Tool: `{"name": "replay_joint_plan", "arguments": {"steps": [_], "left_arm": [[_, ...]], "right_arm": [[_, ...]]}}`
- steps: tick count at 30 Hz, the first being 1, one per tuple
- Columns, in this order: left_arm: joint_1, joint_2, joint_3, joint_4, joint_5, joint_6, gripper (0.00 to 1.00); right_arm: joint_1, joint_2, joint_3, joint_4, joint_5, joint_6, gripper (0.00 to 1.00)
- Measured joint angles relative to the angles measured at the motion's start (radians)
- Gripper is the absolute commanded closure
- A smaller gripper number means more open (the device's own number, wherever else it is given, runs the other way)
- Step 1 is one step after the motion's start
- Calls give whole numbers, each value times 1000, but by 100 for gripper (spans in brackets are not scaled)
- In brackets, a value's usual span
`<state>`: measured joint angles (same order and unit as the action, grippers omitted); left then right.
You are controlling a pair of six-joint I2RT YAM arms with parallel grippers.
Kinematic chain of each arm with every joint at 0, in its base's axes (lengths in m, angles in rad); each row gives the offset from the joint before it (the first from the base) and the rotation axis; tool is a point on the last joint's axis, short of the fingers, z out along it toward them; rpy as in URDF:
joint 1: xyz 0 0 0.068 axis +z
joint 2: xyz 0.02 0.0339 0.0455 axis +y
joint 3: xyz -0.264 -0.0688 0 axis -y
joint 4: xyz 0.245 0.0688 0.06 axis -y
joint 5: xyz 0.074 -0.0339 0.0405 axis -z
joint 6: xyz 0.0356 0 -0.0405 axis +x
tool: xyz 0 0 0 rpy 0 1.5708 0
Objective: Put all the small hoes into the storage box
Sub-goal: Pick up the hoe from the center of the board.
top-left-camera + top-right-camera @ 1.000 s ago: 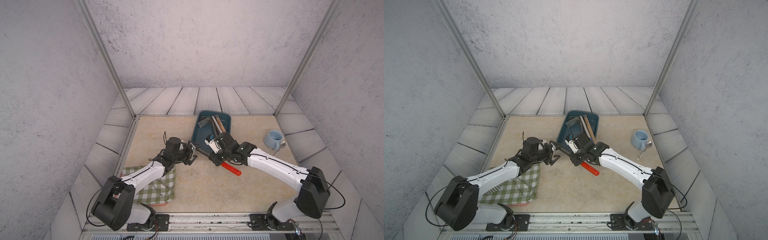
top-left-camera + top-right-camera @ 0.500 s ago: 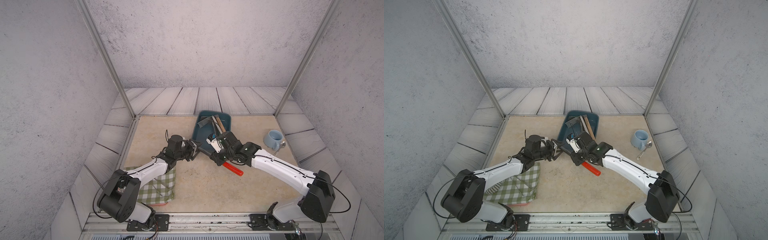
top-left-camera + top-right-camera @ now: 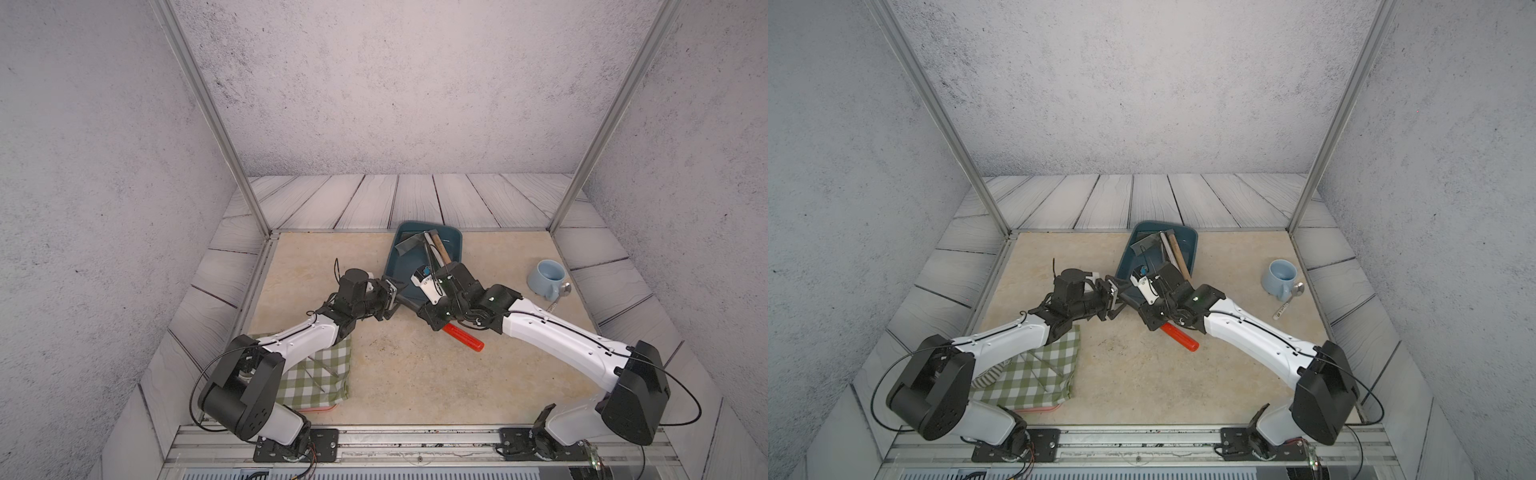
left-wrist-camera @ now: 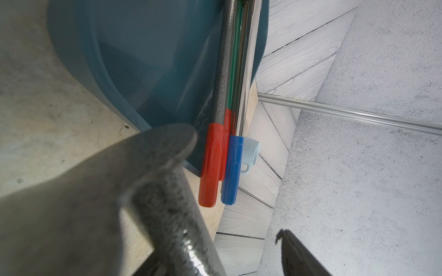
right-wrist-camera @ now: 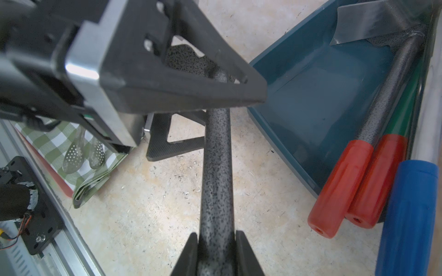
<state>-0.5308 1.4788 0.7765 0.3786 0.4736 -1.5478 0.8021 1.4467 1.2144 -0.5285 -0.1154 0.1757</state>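
Note:
The small hoe [image 5: 216, 167] has a speckled grey shaft and a red grip [image 3: 463, 337] and is held well above the floor, just in front of the storage box [image 3: 454, 249]. My right gripper [image 5: 216, 241] is shut on its shaft, as both top views show [image 3: 1152, 320]. The hoe's grey blade [image 4: 95, 179] points toward my left gripper [image 3: 395, 297], which is open and straddles the shaft near the blade. One of its fingers [image 4: 296, 255] stands well clear of the shaft. The teal box [image 5: 311, 95] lies at the back centre.
Other tools lie in the box, with two red handles [image 5: 339, 186] and a blue one [image 5: 409, 215] jutting over its near rim. A light blue mug [image 3: 546, 278] and a spoon [image 3: 562, 289] are at the right. A green checked cloth [image 3: 324, 374] lies under the left arm.
My left gripper has barely moved, staying near the hoe's blade end, and its jaws now span the shaft. The right gripper has kept its grip and barely shifted.

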Motion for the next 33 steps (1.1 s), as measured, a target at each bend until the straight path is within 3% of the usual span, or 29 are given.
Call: {"name": "replay_joint_plan", "arguments": {"steps": [4,8,16,20,26,31,33], "left_arm": [[0,0,0,-4,-13,-4,48],[0,2,0,-15,-17,-2,53],[0,29,10,-21,-11,-17,74],[0,29,35,-24,-6,-36,79],[1,29,57,-56,-6,-21,100],[1,29,72,-84,-6,-10,100],[1,29,72,-84,-6,-7,100]], "right_arm": [[0,0,0,11,2,0,100],[0,0,0,20,2,0,100],[-1,0,0,26,14,0,100],[-1,0,-6,25,19,0,100],[-3,-3,-6,30,21,0,100],[-3,-3,-6,30,21,0,100],[-3,-3,-6,30,21,0,94]]}}
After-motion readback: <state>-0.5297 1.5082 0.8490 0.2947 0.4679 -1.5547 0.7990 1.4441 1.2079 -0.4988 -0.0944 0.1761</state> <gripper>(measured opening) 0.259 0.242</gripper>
